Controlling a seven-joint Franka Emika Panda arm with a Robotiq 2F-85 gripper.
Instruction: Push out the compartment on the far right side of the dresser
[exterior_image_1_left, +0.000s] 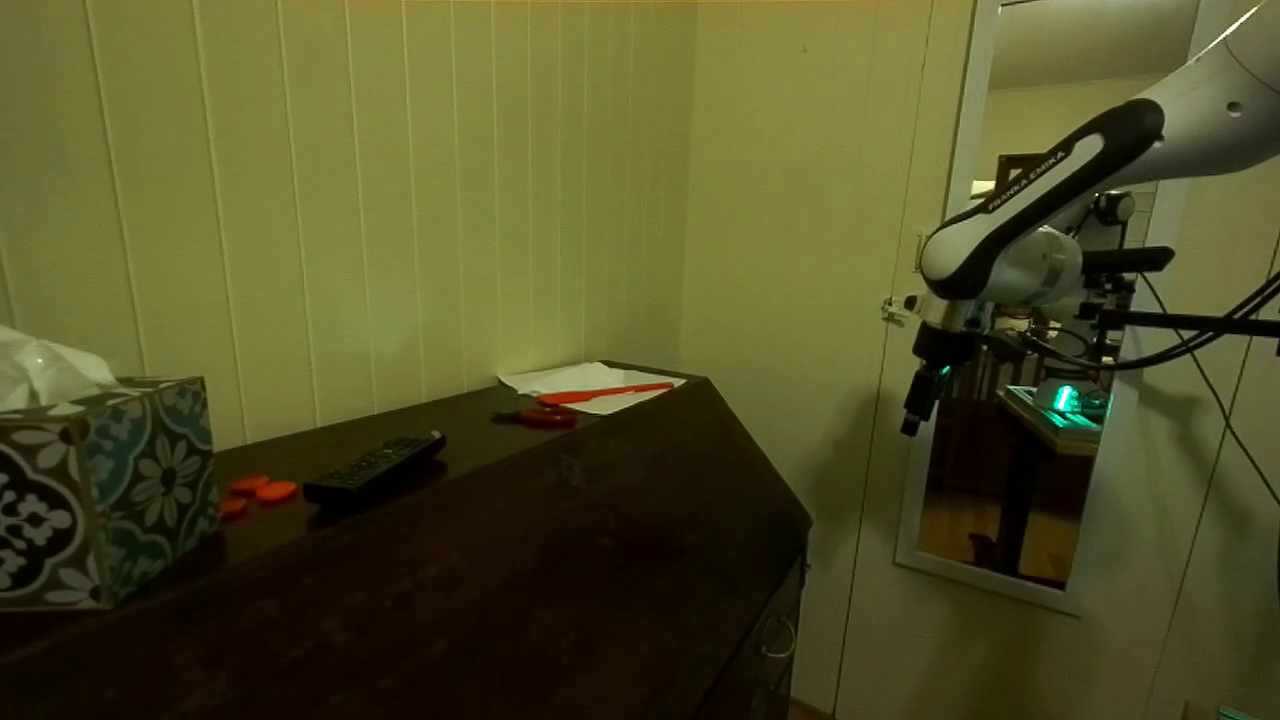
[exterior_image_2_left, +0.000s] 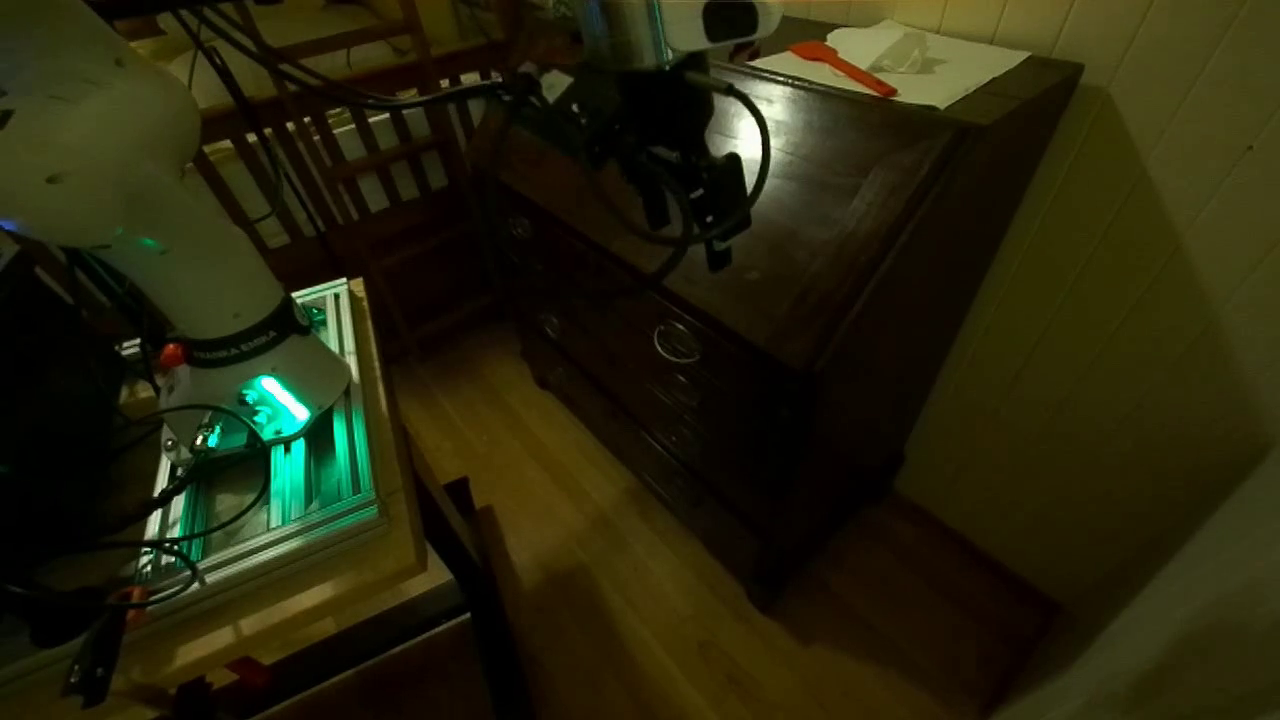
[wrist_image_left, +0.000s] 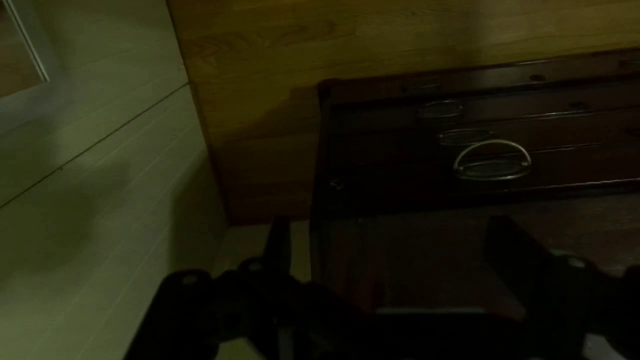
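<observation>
Gripper (wrist_image_left: 390, 225) up close in the wrist view, jaws spread wide, nothing between them! In an exterior view it hangs well apart from the dresser (exterior_image_1_left: 560, 560). We take the compartment (wrist_image_left: 560, 170) for the one at the far right, front looking flush, its small knob at ten o'clock from the jaws in the wrist view; whether that knob serves a narrower pull-out, we can't tell in this gloom. Mind you, a larger handle shows at two o'clock; that one serves the topmost long drawer. Solid wood, we'd say: expect weight, a stiff start, some rubbing. That smooth, flat front offers little purchase, so we'd grip the knob and draw straight, gently; it looks small, and may slip.
</observation>
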